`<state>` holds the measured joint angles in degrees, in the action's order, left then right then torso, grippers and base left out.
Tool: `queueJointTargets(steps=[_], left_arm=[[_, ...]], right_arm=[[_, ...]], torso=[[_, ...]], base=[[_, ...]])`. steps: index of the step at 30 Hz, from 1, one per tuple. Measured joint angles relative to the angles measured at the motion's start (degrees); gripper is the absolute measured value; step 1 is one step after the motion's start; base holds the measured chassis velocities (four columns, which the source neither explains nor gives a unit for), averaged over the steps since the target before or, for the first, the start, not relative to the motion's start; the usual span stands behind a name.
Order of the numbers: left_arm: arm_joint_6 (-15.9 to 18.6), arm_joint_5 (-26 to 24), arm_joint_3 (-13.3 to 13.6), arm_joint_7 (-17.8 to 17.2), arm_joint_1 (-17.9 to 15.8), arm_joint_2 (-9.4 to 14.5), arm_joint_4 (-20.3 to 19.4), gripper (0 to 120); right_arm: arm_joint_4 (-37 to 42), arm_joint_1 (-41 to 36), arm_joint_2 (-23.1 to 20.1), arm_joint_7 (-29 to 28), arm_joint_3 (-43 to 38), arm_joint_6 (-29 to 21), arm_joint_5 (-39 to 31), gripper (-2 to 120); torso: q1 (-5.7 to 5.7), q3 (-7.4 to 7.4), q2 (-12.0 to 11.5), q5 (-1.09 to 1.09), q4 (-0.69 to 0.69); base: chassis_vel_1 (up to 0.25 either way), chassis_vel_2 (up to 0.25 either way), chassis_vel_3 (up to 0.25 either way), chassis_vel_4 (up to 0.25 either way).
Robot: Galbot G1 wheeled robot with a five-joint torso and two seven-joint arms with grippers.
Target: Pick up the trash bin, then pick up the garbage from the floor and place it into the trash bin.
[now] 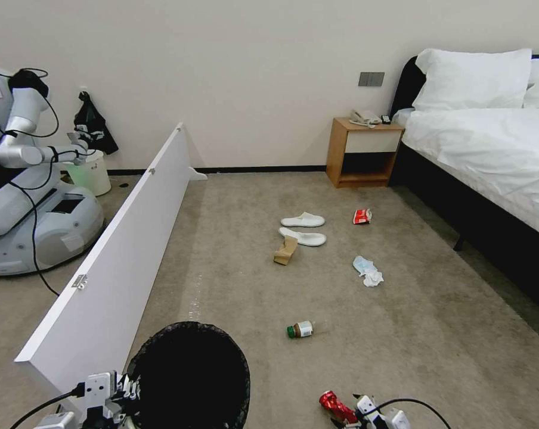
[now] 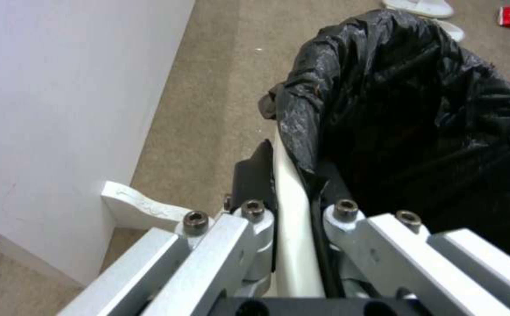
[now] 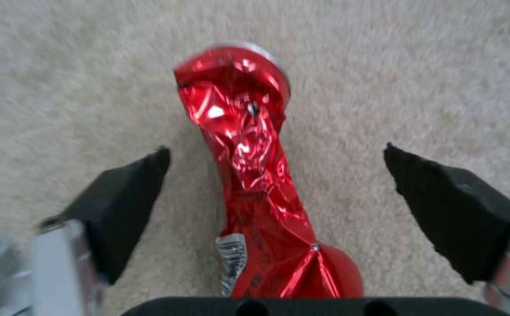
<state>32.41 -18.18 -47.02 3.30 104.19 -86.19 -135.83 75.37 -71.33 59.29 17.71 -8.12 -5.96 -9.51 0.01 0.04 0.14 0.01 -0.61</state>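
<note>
One crushed red can (image 3: 255, 184) between my right gripper (image 3: 275, 193) fingers, spread wide; light, crumpled, slippery, so I'd pinch narrow waist. Left gripper (image 2: 293, 210) clamped on trash bin (image 2: 293, 245) rim

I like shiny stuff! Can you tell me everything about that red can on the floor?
The red can is shiny metal, crushed and twisted thin in the middle, with a silver rim at one end and a small white label patch near the other. It lies on its side on the beige carpet, close in front of the robot. The right gripper is open, with a black pad on each side of the can, neither touching it.
</note>
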Motion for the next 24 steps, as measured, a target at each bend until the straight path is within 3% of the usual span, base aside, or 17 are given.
queueJointTargets(steps=[8, 10, 13, 15, 19, 24], left_arm=[[0.0, 0.16, 0.06, -0.01, 0.06, 0.04, -0.08, 4], [0.0, 0.31, 0.19, -0.01, 0.0, 0.1, -0.08, 4], [0.01, 0.33, 0.22, -0.01, -0.05, 0.1, -0.08, 4], [0.05, 0.35, 0.3, -0.01, -0.05, 0.12, -0.13, 4], [0.05, 0.35, 0.41, 0.0, 0.07, 0.15, -0.15, 4], [0.05, 0.03, 0.86, 0.25, 0.35, 0.54, -0.28, 4]], right_arm=[[-1.41, 0.12, 0.19, 0.23, 0.0, 0.02, 0.42, 60], [-1.51, 0.06, 0.32, 0.37, -0.09, 0.11, 0.44, 48], [-1.59, 0.06, 0.39, 0.41, -0.13, 0.15, 0.45, 44], [-1.81, 0.05, 0.52, 0.57, -0.25, 0.28, 0.5, 30], [-2.02, -0.05, 0.6, 0.63, -0.54, 0.42, 0.6, 19], [-1.6, -1.04, 0.85, 0.64, -2.42, 1.17, 0.84, 16]], torso=[[0.0, 0.0, 0.0, -0.02, -0.01], [-0.01, 0.0, 0.0, -0.01, -0.01], [0.0, 0.0, 0.0, -0.01, -0.01], [0.0, 0.0, 0.0, -0.01, -0.01], [-0.01, -0.01, 0.0, -0.01, 0.0], [0.0, 0.0, 0.0, 0.01, 0.0]], base=[[0.0, 0.0, 0.0, 0.0], [0.0, 0.0, 0.0, 0.0], [0.0, 0.0, 0.0, 0.0], [0.0, 0.0, 0.0, 0.0], [0.0, 0.0, 0.0, 0.0], [0.0, 0.0, 0.0, 0.0]])
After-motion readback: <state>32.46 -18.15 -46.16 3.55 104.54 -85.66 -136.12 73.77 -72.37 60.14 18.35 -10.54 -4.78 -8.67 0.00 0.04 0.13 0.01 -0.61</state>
